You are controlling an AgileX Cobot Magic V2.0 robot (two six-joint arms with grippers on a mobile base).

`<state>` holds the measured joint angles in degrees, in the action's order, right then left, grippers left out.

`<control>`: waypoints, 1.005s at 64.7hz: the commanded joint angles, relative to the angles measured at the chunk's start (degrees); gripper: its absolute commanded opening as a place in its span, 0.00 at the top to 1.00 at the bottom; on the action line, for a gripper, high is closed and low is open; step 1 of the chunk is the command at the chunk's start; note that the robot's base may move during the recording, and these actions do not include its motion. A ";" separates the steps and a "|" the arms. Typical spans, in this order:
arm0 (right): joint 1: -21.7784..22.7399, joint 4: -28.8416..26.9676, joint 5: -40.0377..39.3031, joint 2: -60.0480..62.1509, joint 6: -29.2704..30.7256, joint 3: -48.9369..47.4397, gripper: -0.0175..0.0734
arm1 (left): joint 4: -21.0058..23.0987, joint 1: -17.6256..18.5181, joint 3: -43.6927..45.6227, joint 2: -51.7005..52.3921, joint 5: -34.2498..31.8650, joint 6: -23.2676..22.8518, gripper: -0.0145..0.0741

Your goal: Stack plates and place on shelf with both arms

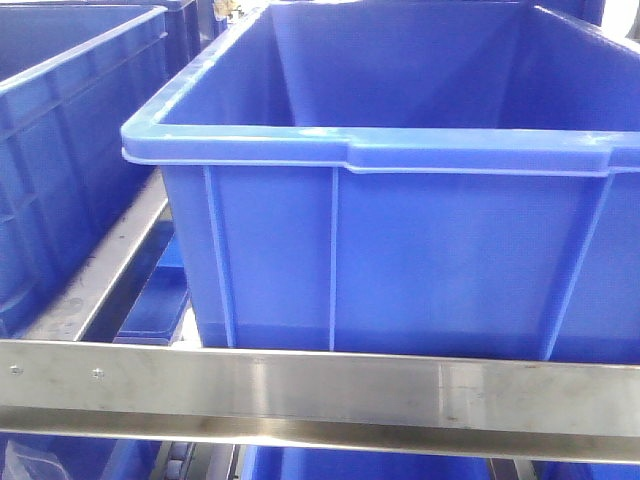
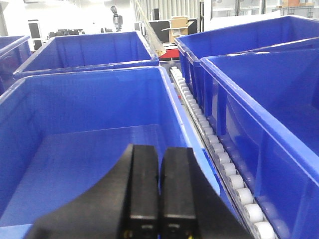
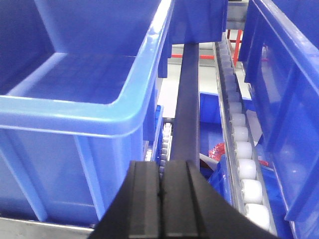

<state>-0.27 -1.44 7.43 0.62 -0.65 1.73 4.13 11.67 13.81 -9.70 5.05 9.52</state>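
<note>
No plate shows in any of the three views. The shelf (image 1: 300,395) appears in the front view as a long brushed steel rail running across the near bottom edge, with a second steel rail going away on the left between two crates.

On that shelf tier sits a large blue crate (image 1: 400,200), open-topped, filling most of the front view, with a second blue crate (image 1: 60,150) just to its left, the two apart by a narrow gap.

The left gripper (image 2: 159,199) hangs above a blue bin (image 2: 84,144); its two black fingers (image 2: 142,189) stand nearly together, with only a thin slit between them and nothing held. To its right a white roller track (image 2: 219,149) runs from near to far between the bins, and a further blue bin (image 2: 259,99) lies on the track's right side.

The right gripper (image 3: 160,204) has its black fingers (image 3: 144,199) pressed together, empty, just beside the corner of a pale-rimmed blue tote (image 3: 99,99) on the left. A dark bar (image 3: 187,99) runs away ahead of it, and a row of white rollers (image 3: 244,159) runs on the right. Something red (image 3: 217,149) lies below the rollers, too hidden to make out.
</note>
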 commanded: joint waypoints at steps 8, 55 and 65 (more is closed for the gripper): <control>0.27 0.78 -5.32 1.10 -0.08 -0.05 0.75 | 0.12 -0.01 1.73 -0.58 -4.60 -0.22 0.74; 0.27 0.78 -5.32 1.10 -0.08 -0.05 0.75 | -4.59 -6.29 -14.47 11.24 -5.61 -0.48 0.74; 0.27 0.78 -5.32 1.10 -0.08 -0.05 0.75 | -4.59 -6.29 -14.47 11.24 -5.86 -0.80 0.74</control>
<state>-0.20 -1.34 7.36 0.62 -0.75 1.73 -0.41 5.44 -0.41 0.29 3.69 9.52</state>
